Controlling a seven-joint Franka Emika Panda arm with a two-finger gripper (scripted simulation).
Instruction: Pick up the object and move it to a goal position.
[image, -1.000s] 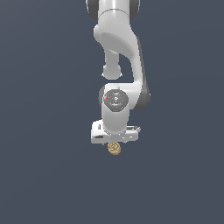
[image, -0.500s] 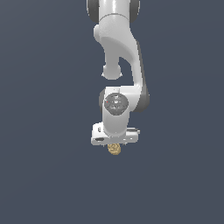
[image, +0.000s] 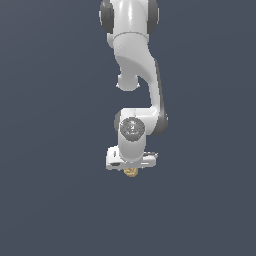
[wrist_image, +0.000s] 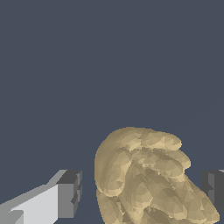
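Observation:
The object (image: 131, 173) is a small tan-gold lumpy thing with a swirl relief. In the exterior view it pokes out just below my white gripper (image: 131, 170), which points straight down. In the wrist view the object (wrist_image: 144, 179) fills the space between the two dark fingertips (wrist_image: 70, 194). A narrow gap shows between one fingertip and the object; the other fingertip is right at its edge. The gripper (wrist_image: 141, 192) stands open around the object. The object's upper part is hidden by the hand in the exterior view.
A plain dark blue-grey surface fills both views. The white arm (image: 135, 75) rises straight up from the gripper to the top of the exterior view. No other objects or goal marker show.
The gripper has come down slightly over the last second and now sits lower around the object. Between half a second ago and now the gripper visibly moved down slightly.

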